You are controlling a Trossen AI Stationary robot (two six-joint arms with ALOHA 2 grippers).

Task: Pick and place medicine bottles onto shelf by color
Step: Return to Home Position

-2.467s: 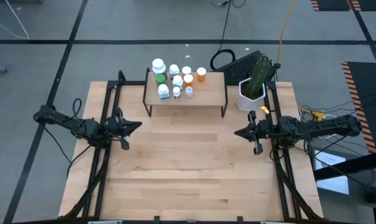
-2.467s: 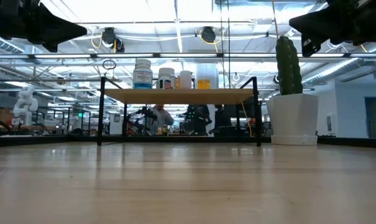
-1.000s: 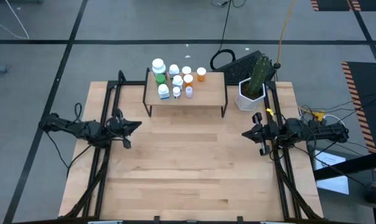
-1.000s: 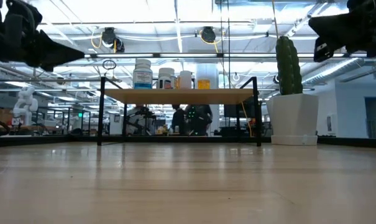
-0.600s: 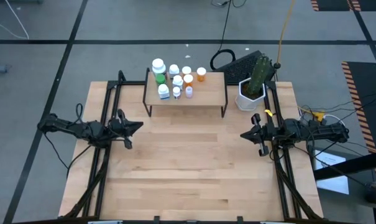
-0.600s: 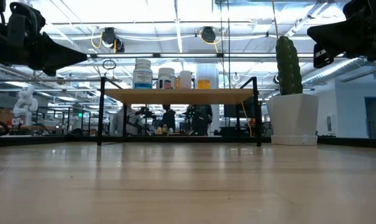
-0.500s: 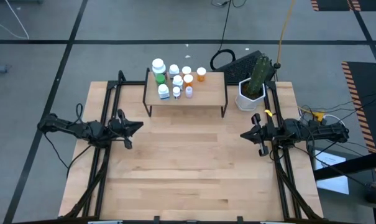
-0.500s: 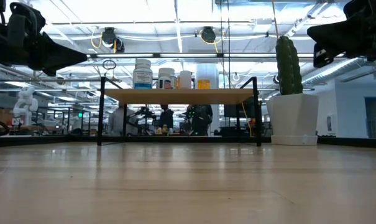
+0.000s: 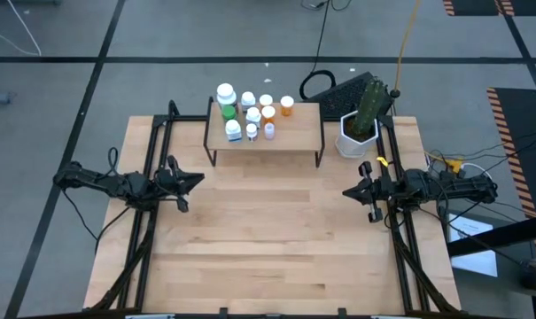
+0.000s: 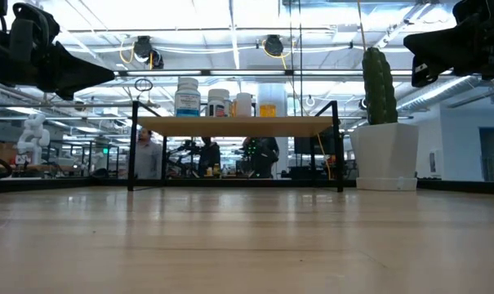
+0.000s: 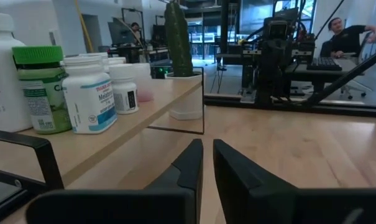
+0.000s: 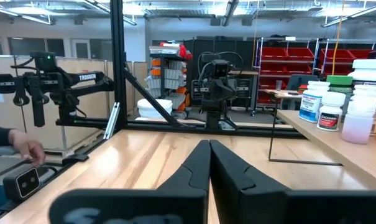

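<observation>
- The left gripper (image 9: 195, 178) is held above the left side of the table (image 9: 268, 252), its fingers drawn almost together with only a slit between them; nothing is gripped.
- The right gripper (image 9: 345, 190) is held above the right side, its fingers pressed together and empty.
- The medicine bottles (image 9: 250, 112) are clustered from the left end of the shelf (image 9: 299, 133) to past its middle.
- A potted cactus (image 9: 361, 120) is seen just beside the shelf's right end.

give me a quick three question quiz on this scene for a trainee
1. True or false: every bottle stands on the shelf.
2. The cactus pot stands: A) on the shelf, B) on the table beside the shelf, C) under the shelf.
3. Which is nearer the pot: left gripper or right gripper?
Key: 1 true; 2 B; 3 right gripper.
</observation>
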